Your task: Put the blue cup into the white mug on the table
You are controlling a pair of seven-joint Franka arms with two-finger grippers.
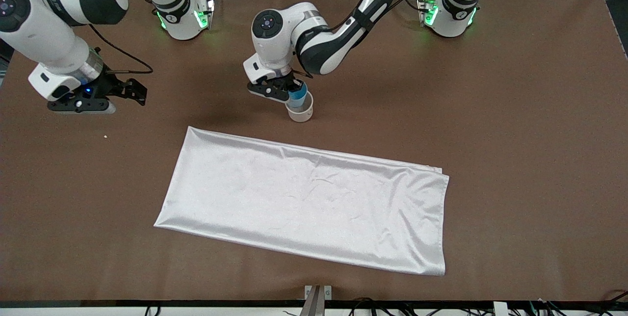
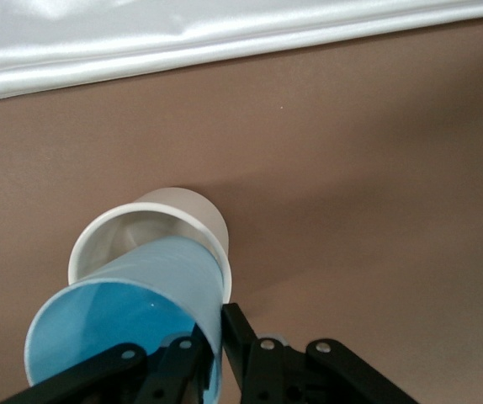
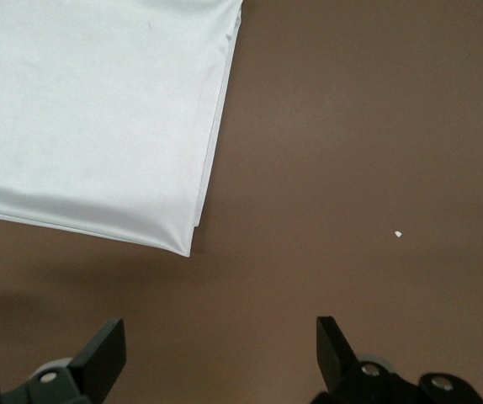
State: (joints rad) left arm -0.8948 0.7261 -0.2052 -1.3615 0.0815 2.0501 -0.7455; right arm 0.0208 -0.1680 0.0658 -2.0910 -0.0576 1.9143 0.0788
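A: Left gripper [image 1: 290,91]?
B: Clamped on the blue cup [image 2: 132,316] (tilted), its base inside the white mug [image 2: 145,231] beneath, arm bent low.
A: Right gripper [image 3: 220,349]?
B: Spread wide, moving above the table [image 1: 515,124].

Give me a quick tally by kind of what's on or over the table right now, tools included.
Cups: 1, the blue cup, held tilted by the left tool with its base in the mug
Mugs: 1, the white mug
Cloths: 1, the white cloth
Tools: 2, the left one plus the right tool, open over bare table
Total: 5
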